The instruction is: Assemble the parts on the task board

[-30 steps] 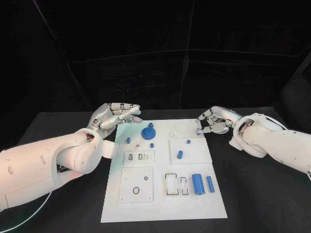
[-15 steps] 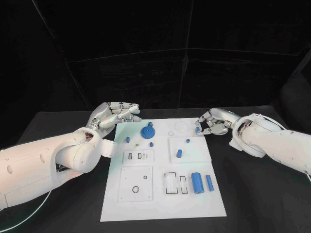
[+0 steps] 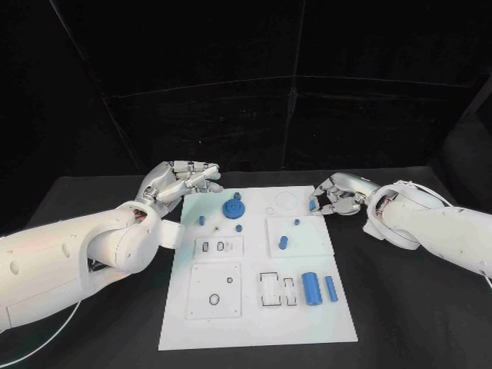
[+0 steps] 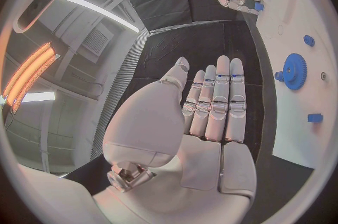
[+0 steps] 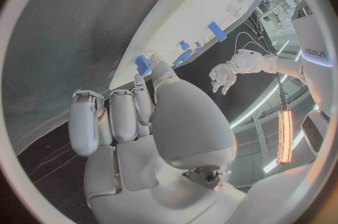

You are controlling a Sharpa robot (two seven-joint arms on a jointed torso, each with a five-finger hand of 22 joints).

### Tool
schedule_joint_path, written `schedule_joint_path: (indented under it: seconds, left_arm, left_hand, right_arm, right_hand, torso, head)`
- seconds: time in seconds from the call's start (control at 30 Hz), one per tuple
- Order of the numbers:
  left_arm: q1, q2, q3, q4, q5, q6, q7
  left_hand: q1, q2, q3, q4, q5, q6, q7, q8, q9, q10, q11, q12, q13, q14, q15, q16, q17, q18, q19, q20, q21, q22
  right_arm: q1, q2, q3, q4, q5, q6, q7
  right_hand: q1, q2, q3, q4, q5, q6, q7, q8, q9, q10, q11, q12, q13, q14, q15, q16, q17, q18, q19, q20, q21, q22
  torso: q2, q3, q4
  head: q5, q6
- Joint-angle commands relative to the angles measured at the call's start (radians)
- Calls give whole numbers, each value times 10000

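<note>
The white task board (image 3: 257, 307) lies lengthwise in the middle of the black worktop (image 3: 423, 307), its far end between the two robot hands.

The left robot hand (image 3: 185, 181) hovers just off the board's far left corner. In the left wrist view its fingers (image 4: 218, 100) lie straight and side by side, with nothing in them.

The right robot hand (image 3: 335, 196) sits at the board's far right edge, fingers curled inward, and a small blue part (image 3: 314, 204) shows at its fingertips; the right wrist view shows this blue piece (image 5: 143, 65) against the fingertips at the board's edge. Whether it is pinched or only touched I cannot tell.

On the board, a blue gear (image 3: 234, 207) stands near the far left, with small blue pegs (image 3: 202, 221) beside it toward the left edge. A short blue pin (image 3: 297, 223) and another blue piece (image 3: 284, 244) sit on the square plate to the right of the middle. Toward the near right, a thick blue cylinder (image 3: 310, 288) and a thinner blue rod (image 3: 331, 289) lie side by side, parallel to the board's long edge.
</note>
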Motion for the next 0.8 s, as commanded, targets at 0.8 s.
schedule_joint_path:
  seconds: [0.8]
  left_arm:
    - [10,13,7,-43,-51,103,-6]
  left_hand:
    - [-26,91,-16,-72,-28,61,51,-63,-15,47,23,-75,-22,-35,39,-110,4,56,-97,7,-39,-24]
  right_arm:
    - [-4,154,0,-68,-66,-410,-195]
  right_hand:
    - [140,886,776,-167,-480,889,-294,295,28,351,-294,254,288,230,-223,54,149,-73,151,-197,55,963]
  torso:
    - [-8,6,9]
  head:
    - [-37,-52]
